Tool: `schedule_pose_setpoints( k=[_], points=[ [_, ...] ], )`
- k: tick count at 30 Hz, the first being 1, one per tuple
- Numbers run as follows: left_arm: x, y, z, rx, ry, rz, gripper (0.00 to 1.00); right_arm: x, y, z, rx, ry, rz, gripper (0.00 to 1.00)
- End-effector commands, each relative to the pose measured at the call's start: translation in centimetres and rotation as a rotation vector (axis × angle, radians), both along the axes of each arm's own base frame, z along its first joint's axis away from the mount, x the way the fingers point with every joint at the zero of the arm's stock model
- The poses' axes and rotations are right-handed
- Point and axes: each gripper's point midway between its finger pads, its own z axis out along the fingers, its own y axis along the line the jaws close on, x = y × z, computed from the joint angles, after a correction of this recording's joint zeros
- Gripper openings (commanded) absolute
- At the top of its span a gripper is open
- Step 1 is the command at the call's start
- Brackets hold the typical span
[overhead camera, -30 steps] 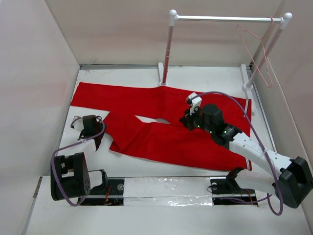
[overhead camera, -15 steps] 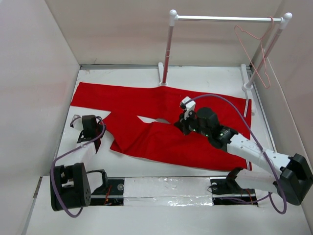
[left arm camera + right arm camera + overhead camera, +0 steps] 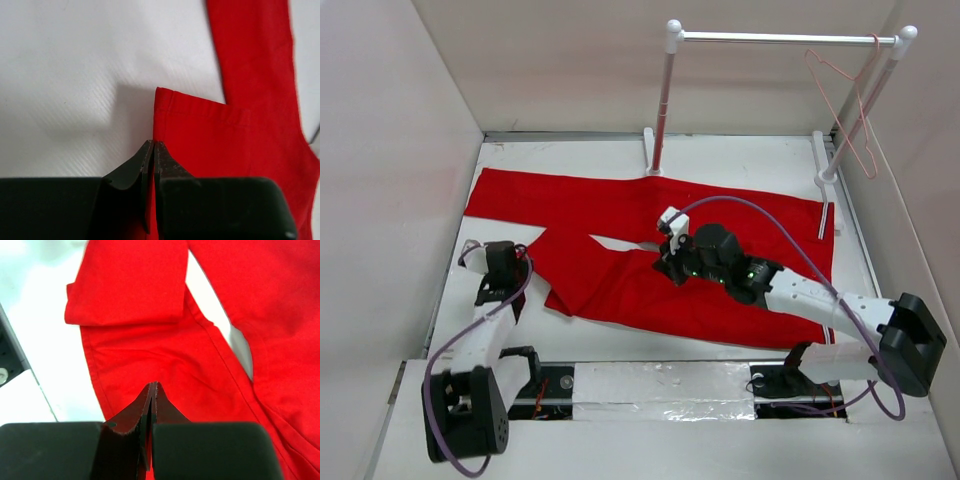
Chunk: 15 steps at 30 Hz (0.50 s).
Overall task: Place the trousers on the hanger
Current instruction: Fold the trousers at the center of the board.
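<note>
The red trousers (image 3: 620,210) lie spread flat across the table, legs running left, the striped band at the right edge. The thin pinkish-red wire hanger (image 3: 848,110) hangs by its hook from the right end of the rack bar. My right gripper (image 3: 667,268) is shut and empty, hovering over the middle of the trousers (image 3: 150,355) near the gap between the legs. My left gripper (image 3: 500,283) is shut on the cloth, its tips (image 3: 153,144) at the left edge of the folded near leg end (image 3: 200,135).
A white-posted rack (image 3: 665,90) with a metal bar (image 3: 780,38) stands at the back of the table. Beige walls enclose the left, back and right. The arm bases and a black rail run along the near edge (image 3: 650,385).
My right gripper has moved left across the trousers, toward the gap between the legs. My left gripper has shifted slightly upward beside the near leg end. The hanger swings slightly.
</note>
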Motion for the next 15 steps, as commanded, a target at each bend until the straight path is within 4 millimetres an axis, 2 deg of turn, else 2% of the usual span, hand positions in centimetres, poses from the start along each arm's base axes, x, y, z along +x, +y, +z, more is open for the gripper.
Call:
schedule_pose_setpoints(
  k=[1,3,4,5,6,7,8,9,10,11,12,13,14,15],
  points=[
    [0.4,1.0,3.8,0.044,-0.127,0.054,0.0,1.3,0.5,3.6,0.065,-0.09,-0.034,0.0],
    [0.8,1.2,6.5,0.046,-0.202,0.068,0.0,1.7,-0.5,3.8,0.059,-0.101,-0.093,0.0],
    [1.3,1.4,9.7,0.059,-0.283,0.073,0.0,2.0,-1.3,3.3,0.044,-0.098,-0.131,0.0],
    [1.4,1.3,11.0,0.068,-0.304,0.067,0.0,2.1,-1.8,2.9,0.036,-0.093,-0.161,0.0],
    [1.2,1.4,11.9,0.079,-0.302,0.068,0.0,2.9,-3.3,2.7,0.032,-0.078,-0.235,0.0],
    [1.3,1.6,14.4,0.107,-0.344,0.065,0.0,3.2,-4.4,1.6,0.02,-0.057,-0.273,0.0],
    [1.1,1.7,15.4,0.123,-0.354,0.062,0.0,3.6,-5.4,1.1,0.023,-0.042,-0.312,0.0],
    [0.8,1.8,16.0,0.134,-0.352,0.062,0.0,4.8,-7.4,1.2,0.053,-0.022,-0.384,0.0],
    [0.3,1.9,17.8,0.153,-0.396,0.063,0.0,5.2,-8.6,0.7,0.058,-0.008,-0.417,0.0],
    [0.1,2.0,18.4,0.175,-0.406,0.055,0.0,5.1,-10.5,-1.3,0.022,0.032,-0.459,0.0],
    [-0.3,2.0,19.0,0.188,-0.419,0.052,0.0,5.3,-12.0,-2.1,0.021,0.064,-0.505,0.0],
    [-0.8,2.1,20.5,0.203,-0.453,0.054,0.0,6.5,-15.2,-1.9,0.041,0.062,-0.6,0.0],
    [-1.1,2.2,21.0,0.227,-0.455,0.046,0.0,6.3,-17.1,-3.5,0.025,0.092,-0.65,0.0],
    [-1.4,2.2,21.5,0.244,-0.455,0.039,0.0,6.3,-18.5,-4.1,0.034,0.119,-0.692,0.04]
  ],
)
